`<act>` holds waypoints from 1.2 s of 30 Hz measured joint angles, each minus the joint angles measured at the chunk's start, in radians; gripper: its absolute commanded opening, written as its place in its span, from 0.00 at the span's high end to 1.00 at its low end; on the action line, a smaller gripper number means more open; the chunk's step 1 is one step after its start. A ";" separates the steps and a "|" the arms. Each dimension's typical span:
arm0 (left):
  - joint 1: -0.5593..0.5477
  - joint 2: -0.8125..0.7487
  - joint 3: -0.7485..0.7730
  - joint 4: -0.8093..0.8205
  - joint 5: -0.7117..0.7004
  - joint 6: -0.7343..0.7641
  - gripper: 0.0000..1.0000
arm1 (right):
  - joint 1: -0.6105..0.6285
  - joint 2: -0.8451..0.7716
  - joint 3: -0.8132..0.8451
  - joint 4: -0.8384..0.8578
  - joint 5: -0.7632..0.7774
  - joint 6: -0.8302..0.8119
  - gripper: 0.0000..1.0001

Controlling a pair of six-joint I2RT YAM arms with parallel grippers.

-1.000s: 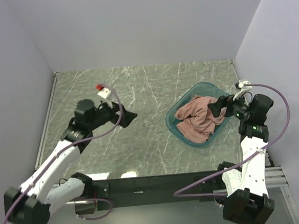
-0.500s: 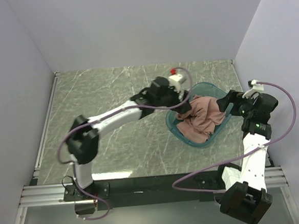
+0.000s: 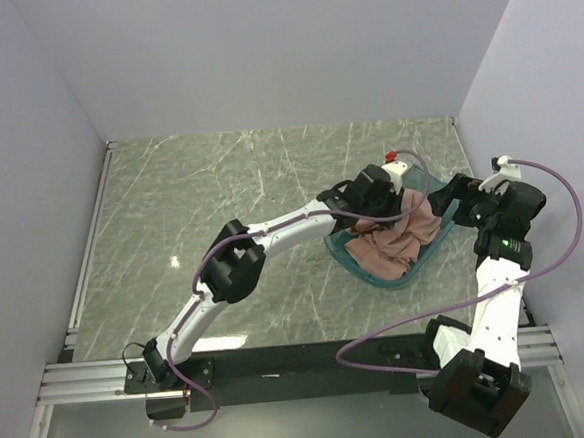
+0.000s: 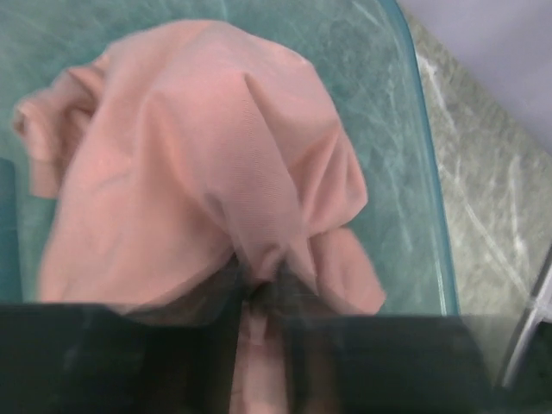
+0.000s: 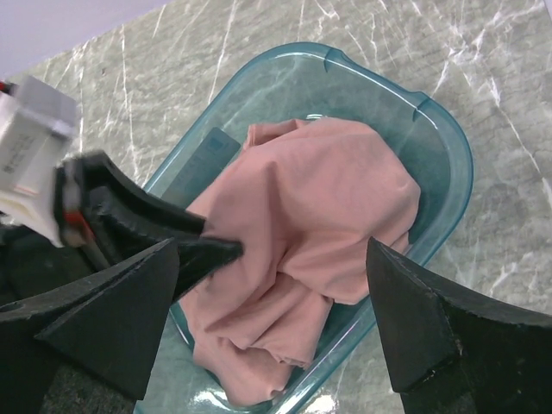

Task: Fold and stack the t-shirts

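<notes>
One crumpled pink t-shirt [image 5: 319, 198] inside teal tub [image 5: 435, 129].

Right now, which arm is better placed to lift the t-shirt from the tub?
Left. The left gripper pinches a fold of the t-shirt inside the tub, while the right gripper hovers open above it, holding nothing.

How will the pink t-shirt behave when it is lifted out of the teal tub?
Probably floppy: the t-shirt lies crumpled in soft folds, so it should hang and stretch out below the grip. It looks thin, so likely light. It lies against the tub wall, so it may drag there slightly.
</notes>
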 measured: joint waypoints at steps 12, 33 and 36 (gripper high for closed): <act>-0.009 -0.353 -0.198 0.040 -0.206 0.109 1.00 | -0.003 -0.003 0.000 -0.008 -0.067 -0.022 0.08; 0.167 -0.779 0.030 -0.091 -0.428 0.336 1.00 | -0.004 -0.035 0.000 -0.025 -0.223 -0.101 0.11; 0.222 -0.789 0.040 -0.100 -0.416 0.338 1.00 | -0.004 -0.034 0.000 -0.025 -0.230 -0.103 0.11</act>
